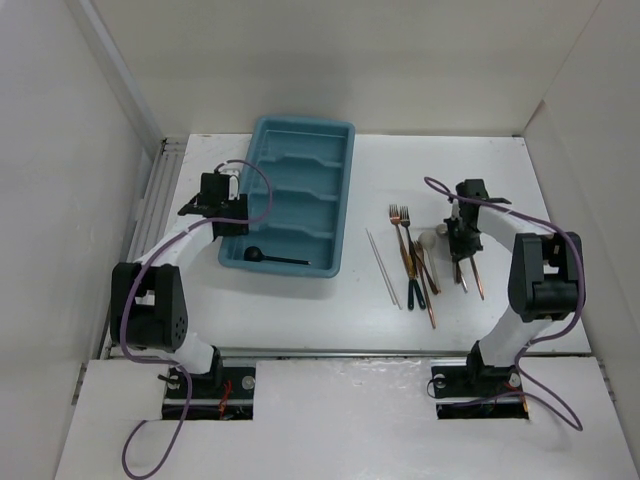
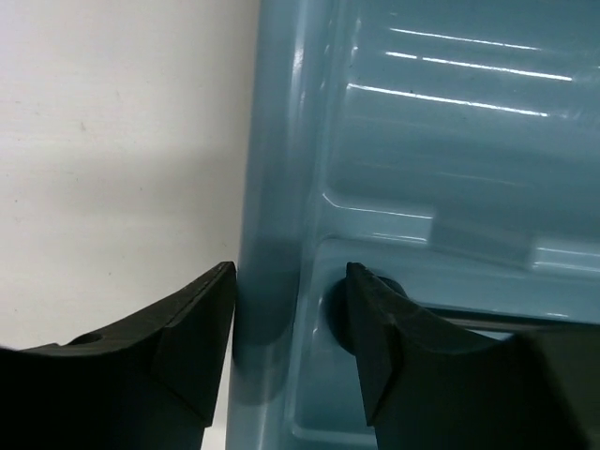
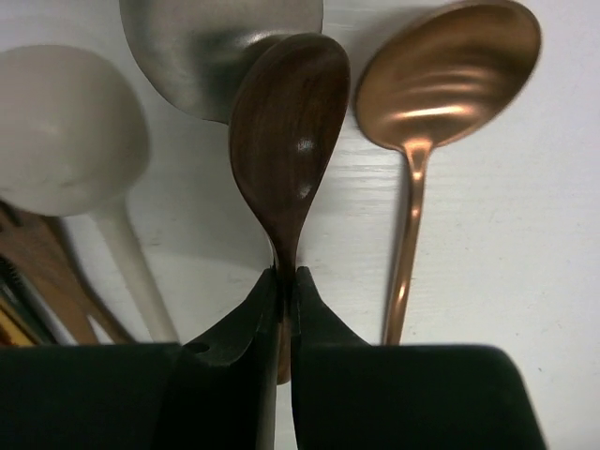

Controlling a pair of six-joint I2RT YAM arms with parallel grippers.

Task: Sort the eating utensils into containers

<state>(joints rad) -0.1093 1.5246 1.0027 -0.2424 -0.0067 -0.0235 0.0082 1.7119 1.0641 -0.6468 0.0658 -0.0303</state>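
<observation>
Left tool [image 2: 291, 281]: jaws apart, astride the left wall of the teal tray [image 1: 300, 125], one finger outside above the surface [image 1: 480, 170], the other inside the nearest compartment. No clear clamp on the wall.
Risk: if it closes and pulls, the whole tray shifts or tips. The black spoon [image 1: 275, 259] lying in that near compartment would slide, and the drop-off spot moves for the other arm.

Middle of surface, right of the tray: chopsticks [image 1: 383, 265] and forks [image 1: 399, 216] lie loose and unsorted, close together.
Risk: a low carry toward the tray could sweep them. The chopsticks are thin and look likely to roll.

Right tool [image 3: 286, 277]: closed tight on the thin neck of a dark wooden spoon [image 3: 291, 122]. Cannot tell if the spoon is off the surface yet. Its bowl overlaps the silver spoon [image 3: 206, 47]. A white spoon [image 3: 66, 131] sits to one side and a bright copper spoon [image 3: 441, 75] just beside on the other.
Risk: the pinch is narrow on a slick, slim neck with the heavy bowl out front, so the spoon may pivot or slip out in transit. It may also drag the silver spoon or knock its neighbours on lift. A swung spoon could land crooked across a divider rather than in a compartment.
</observation>
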